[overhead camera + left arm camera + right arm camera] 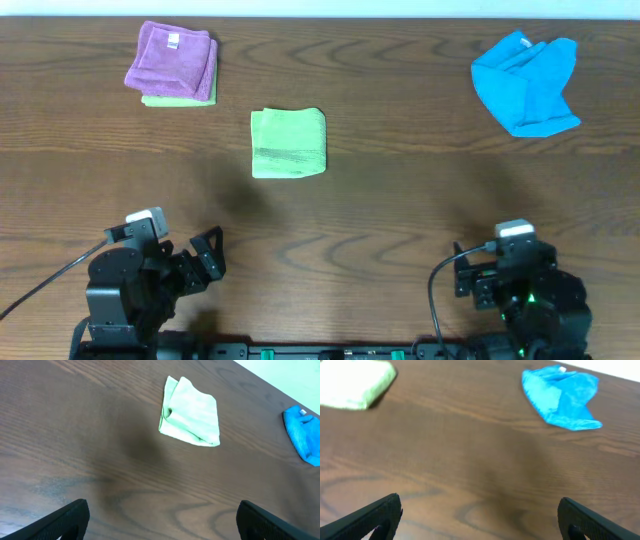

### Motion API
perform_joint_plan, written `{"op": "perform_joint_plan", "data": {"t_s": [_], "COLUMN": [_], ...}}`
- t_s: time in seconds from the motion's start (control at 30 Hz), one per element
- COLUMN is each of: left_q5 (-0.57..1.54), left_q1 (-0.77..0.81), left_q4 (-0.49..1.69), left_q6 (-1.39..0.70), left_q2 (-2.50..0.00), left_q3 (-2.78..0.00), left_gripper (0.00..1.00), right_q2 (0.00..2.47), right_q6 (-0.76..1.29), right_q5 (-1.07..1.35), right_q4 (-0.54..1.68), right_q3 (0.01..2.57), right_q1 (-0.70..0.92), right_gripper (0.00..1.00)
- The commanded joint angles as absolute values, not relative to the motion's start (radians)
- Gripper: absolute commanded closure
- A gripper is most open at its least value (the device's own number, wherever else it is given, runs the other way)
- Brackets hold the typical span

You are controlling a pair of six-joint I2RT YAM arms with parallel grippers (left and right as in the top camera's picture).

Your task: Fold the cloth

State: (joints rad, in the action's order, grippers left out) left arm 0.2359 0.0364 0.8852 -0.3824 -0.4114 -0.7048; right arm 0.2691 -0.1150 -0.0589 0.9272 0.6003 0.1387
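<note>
1. Here's the cloth [288,143], folded into a compact green square and lying flat on the wooden surface [400,210], a little left of centre and toward the far side
2. Down at the near edge on the left, the left claw [162,507] has its fingers [65,520] spread wide with nothing between them, and the cloth lies well ahead of it
3. Over on the right, the right claw [479,501] is just the same, parted wide and holding nothing, well apart from the cloth
4. Far right, the blue cloth [525,82] lies in a crumpled heap
5. Far left, the purple cloth [172,60] sits folded on a green layer [175,100] peeking out at its near edge
</note>
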Motion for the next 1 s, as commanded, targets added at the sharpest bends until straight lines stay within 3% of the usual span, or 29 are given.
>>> {"op": "perform_joint_plan", "data": {"t_s": [0.0, 0.27, 0.97], "left_q5": [0.228, 0.222, 0.237], "left_q1": [0.036, 0.036, 0.036], "left_q4": [0.886, 0.896, 0.941], "left_q6": [-0.397, -0.397, -0.383], "left_q2": [-0.41, -0.41, -0.41], "left_q3": [-0.708, -0.708, -0.708], "left_gripper": [0.05, 0.05, 0.05], "right_q2": [0.228, 0.008, 0.024], "right_q6": [-0.175, -0.181, -0.196], "right_q5": [-0.055, -0.031, -0.01], "right_q4": [0.932, 1.03, 1.059], "right_q3": [0.568, 0.568, 0.54], "right_q1": [0.132, 0.132, 0.136], "right_gripper": [0.01, 0.01, 0.01]}}
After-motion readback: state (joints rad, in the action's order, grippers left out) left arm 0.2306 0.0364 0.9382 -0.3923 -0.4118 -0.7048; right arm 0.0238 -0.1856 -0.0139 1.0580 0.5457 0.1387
